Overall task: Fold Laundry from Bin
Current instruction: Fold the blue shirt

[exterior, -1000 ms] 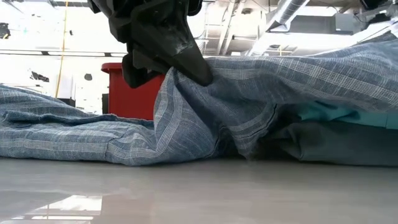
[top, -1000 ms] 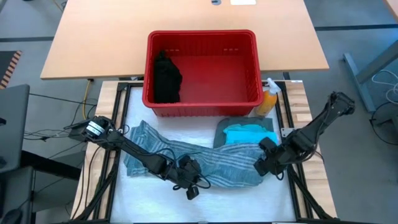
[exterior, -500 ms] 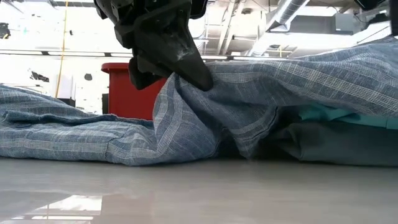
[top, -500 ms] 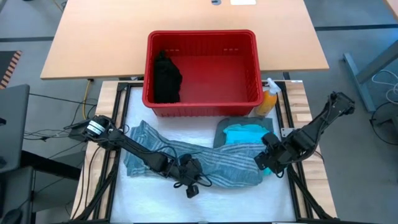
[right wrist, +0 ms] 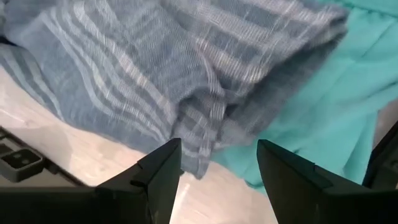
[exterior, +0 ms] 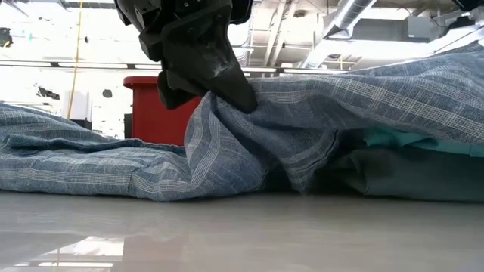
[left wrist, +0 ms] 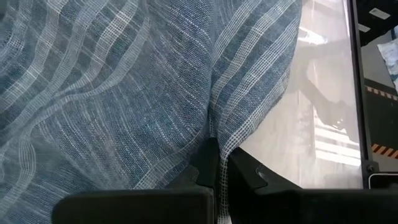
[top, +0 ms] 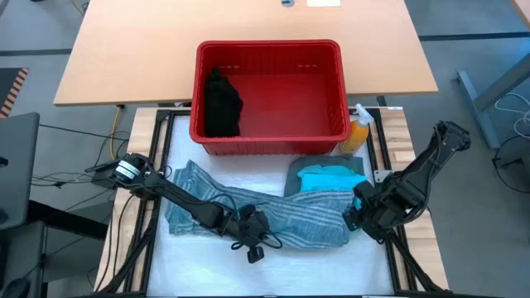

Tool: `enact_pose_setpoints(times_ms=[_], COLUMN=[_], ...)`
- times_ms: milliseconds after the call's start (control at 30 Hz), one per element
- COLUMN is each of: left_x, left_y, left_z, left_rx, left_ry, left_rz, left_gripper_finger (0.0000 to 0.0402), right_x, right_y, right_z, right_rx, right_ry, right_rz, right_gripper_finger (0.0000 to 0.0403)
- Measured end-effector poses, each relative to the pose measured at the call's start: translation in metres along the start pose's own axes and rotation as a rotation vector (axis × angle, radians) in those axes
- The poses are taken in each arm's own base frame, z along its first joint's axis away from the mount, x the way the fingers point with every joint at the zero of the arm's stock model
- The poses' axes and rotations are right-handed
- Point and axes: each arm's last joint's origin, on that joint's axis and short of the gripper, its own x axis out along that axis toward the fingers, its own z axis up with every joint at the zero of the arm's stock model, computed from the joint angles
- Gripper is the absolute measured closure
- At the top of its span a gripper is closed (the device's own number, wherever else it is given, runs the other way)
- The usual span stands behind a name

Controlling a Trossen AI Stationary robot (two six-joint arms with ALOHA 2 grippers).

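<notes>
Between the left gripper's [left wrist: 217, 171] closed fingers sits the striped cloth's [top: 273, 217] edge.

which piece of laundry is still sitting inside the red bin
The black garment, bunched against the left end of the bin. The striped cloth, the teal garment and the grey-green garment under it all lie out on the table.

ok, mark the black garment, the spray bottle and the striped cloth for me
black garment [top: 222, 103], high view, middle of the bundle inside the red bin's left end
orange spray bottle [top: 358, 134], high view, its body beside the bin's right corner
blue-grey striped cloth [top: 294, 219], high view, the middle stretch between the two arms
</notes>
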Motion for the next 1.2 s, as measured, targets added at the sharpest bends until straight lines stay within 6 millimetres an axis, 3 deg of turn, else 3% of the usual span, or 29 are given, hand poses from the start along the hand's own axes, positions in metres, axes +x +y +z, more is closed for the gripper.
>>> enact_pose_setpoints(times_ms=[200, 433, 800, 1100, 1200], left_x=[0.000, -0.002, -0.002, -0.003, -0.007], left_y=[0.000, -0.006, -0.008, -0.011, -0.011], left_z=[0.001, -0.004, -0.006, 0.000, 0.001], left_rx=[-0.006, -0.014, -0.023, 0.015, 0.049], left_ry=[-0.005, 0.002, 0.001, -0.082, -0.064], left_rz=[-0.004, -0.017, -0.018, -0.005, -0.028], left_gripper_finger=[0.0401, 0.0402, 0.0401, 0.0390, 0.0367], right_x=[0.004, 0.030, 0.024, 0.047, 0.051], right_y=[0.000, -0.005, 0.015, 0.035, 0.039], right_z=[0.006, 0.003, 0.000, 0.005, 0.009], right_rx=[-0.019, -0.010, 0.028, -0.001, -0.017], right_ry=[-0.029, -0.011, -0.101, -0.150, -0.153], right_rz=[-0.016, -0.006, 0.217, 0.201, 0.199], right_gripper_finger=[0.0163, 0.0163, 0.0163, 0.0166, 0.0199])
